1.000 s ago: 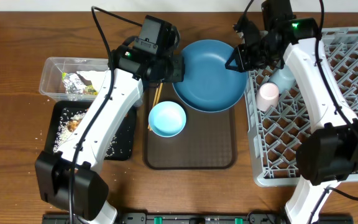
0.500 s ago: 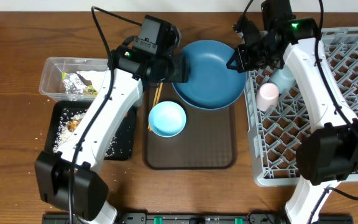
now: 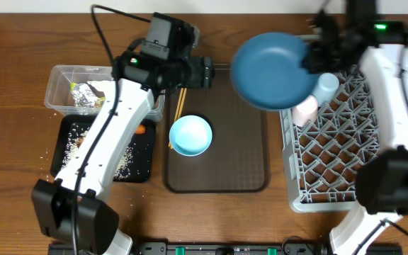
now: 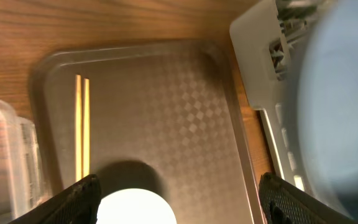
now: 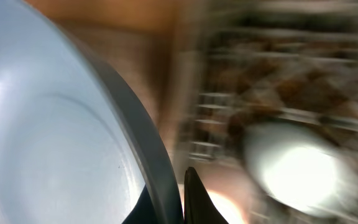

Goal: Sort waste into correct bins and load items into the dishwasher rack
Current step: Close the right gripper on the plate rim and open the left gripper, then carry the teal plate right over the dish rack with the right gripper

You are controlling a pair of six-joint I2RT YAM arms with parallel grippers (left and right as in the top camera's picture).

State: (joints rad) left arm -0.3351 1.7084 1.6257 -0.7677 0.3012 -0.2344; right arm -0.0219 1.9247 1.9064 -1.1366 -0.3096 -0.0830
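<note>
so, my left gripper (image 3: 210,71) has opened; my right gripper (image 3: 307,62), clamped on the big round dark-blue plate (image 3: 269,71), carries it from above the brown serving tray (image 3: 218,177) toward the grey lattice dishwasher rack (image 3: 346,149).

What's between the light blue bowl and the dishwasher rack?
Overhead view: only bare brown serving tray, then a thin strip of table. Nothing else lies between the light blue bowl and the dishwasher rack.

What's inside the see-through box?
The clear tub holds a crumpled silver foil wrapper and a bit of yellow-green packet. The left arm covers its right end, so anything there is hidden.
</note>
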